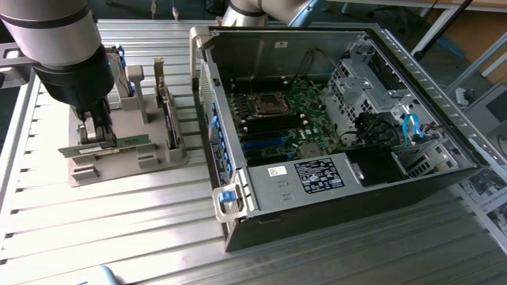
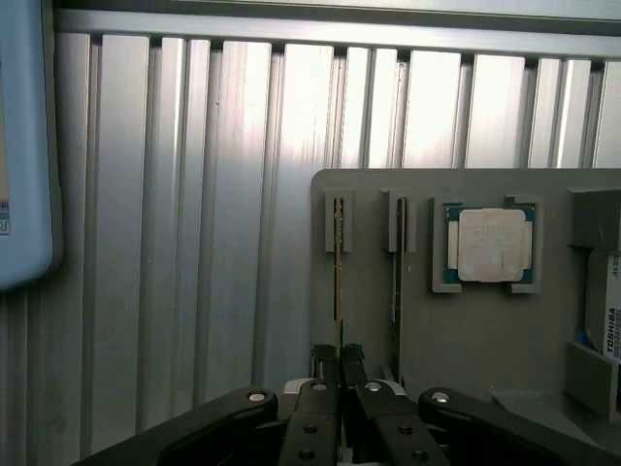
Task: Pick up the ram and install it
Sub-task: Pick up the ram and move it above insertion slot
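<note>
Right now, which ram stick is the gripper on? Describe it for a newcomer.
Beside the open computer case sits a grey parts holder with a silver processor. The other ram stick stands on edge next to the processor; the green ram hangs above the slot one farther away, pinched by the gripper.

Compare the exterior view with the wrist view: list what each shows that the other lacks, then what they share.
Exterior view: the open computer case with its motherboard, and the arm reaching down beside it.
Wrist view: the square processor seated in its recess.
Both: the claw shut on the thin edge of the ram, which hangs above the grey holder, on the slatted table.
</note>
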